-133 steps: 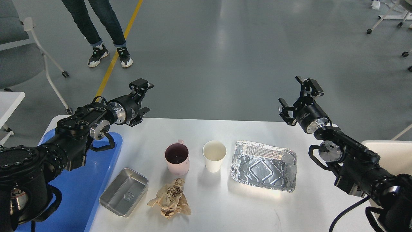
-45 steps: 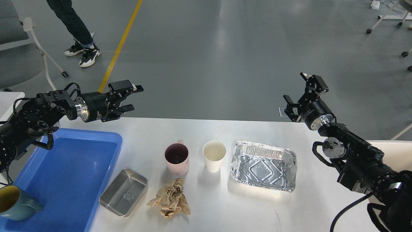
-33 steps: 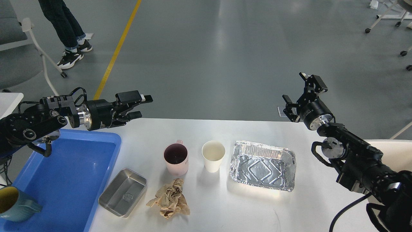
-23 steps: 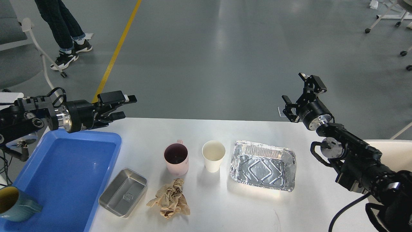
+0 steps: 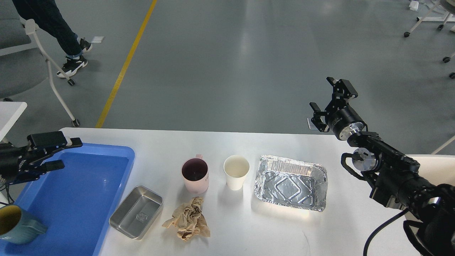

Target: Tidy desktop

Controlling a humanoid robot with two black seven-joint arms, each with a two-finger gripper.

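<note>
Glossy white desktop point(image 5: 227, 142) filling the lower frame, rigid and fixed, not something to lift; handling judgement goes to the clutter on it. Blue tray point(image 5: 106, 156) along the left edge, teal mug point(image 5: 16, 224) in its near-left corner, likely heavy ceramic, already put away. Steel pan point(image 5: 137, 211) just beside the tray toward the near edge: stiff, smooth, probably slippery, best pinched on a long rim wall. Crumpled brown paper point(image 5: 187, 219) near the front edge, just right of the pan: soft, light, compressible, grab anywhere across the bulk from above. Pink mug point(image 5: 195, 175) mid-desk, upright, handle at the back barely visible: likely heaviest loose item, hard and breakable, rim-wall pinch or handle. White paper cup point(image 5: 236, 172) just right of it, apart, looks empty: very light, thin wall, crushes easily, gentle pinch on the rim. Foil tray point(image 5: 290, 182) right of centre: flimsy, dents and folds, take by the rolled rim on a short side, slow lift. Off-white bin point(image 5: 432, 167) at the right edge, mostly hidden by the arm. Left gripper point(image 5: 53, 155) raised over the tray's far-left corner, fingers point(image 5: 55, 141) apart, nothing between them. Right gripper point(image 5: 330, 97) raised beyond the far-right edge, fingers spread, holding nothing. Risks: cup tipping beside the mug, foil buckling under a hard squeeze, pan skating on the gloss.
</note>
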